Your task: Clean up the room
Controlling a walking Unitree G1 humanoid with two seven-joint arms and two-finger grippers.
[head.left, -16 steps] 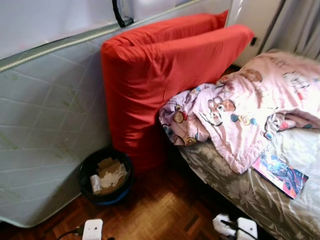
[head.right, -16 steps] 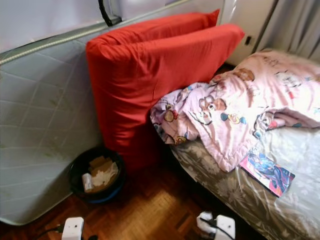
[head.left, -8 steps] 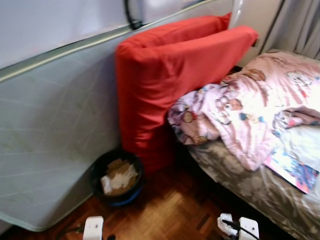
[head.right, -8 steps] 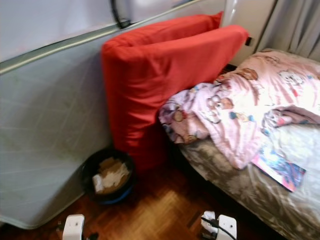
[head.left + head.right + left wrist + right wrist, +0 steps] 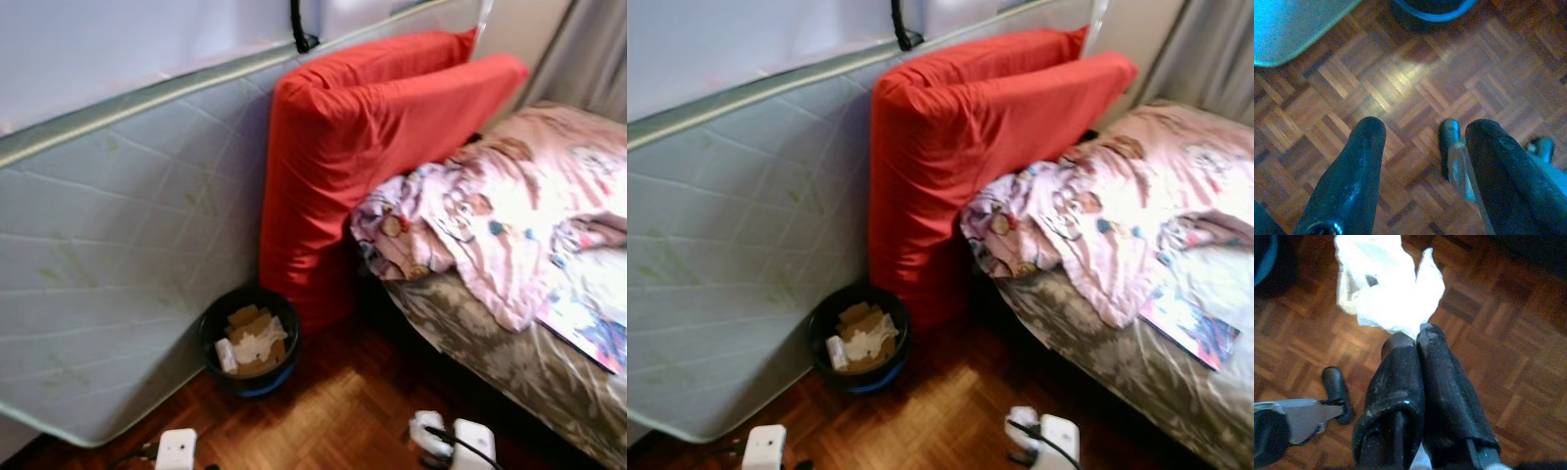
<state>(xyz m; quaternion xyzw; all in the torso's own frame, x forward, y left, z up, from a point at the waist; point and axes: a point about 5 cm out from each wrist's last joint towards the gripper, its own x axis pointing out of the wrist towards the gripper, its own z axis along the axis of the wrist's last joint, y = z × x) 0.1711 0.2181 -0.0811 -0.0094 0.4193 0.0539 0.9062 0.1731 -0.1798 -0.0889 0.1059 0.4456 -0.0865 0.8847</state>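
Where right tool (image 5: pixel 1413 340) pinches, white tissue (image 5: pixel 1388 284) fanning beyond fingertips.

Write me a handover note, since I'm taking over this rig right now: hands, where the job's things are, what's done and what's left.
Right hand: shut on a crumpled white tissue, held over the parquet floor.
Left hand: open, nothing in it, above the floor near the bin.
The black bin stands on the floor against the leaning mattress, beside the red cushion; it already holds cardboard and paper scraps.
Done: tissue is in the hand.
Left: drop it in the bin. The pink blanket lies bunched on the bed and a colourful booklet lies near the bed's edge, probably next to tidy.
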